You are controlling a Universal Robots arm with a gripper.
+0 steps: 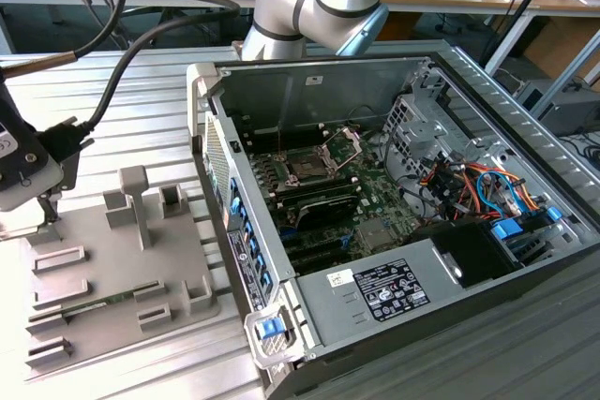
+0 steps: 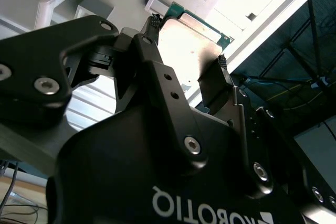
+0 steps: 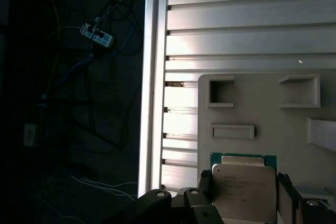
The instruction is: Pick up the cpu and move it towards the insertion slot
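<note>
My fingers grip the cpu by two opposite edges, over the tray, at 9 o'clock from the slot in the exterior view. I judge it light, stiff and fragile underneath, so I hold it by the edges only.

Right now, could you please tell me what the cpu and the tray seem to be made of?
The cpu: dull silvery lid, likely metal, on a green circuit-board rim. The tray: pale grey, matt, with moulded pockets, so probably plastic.
</note>
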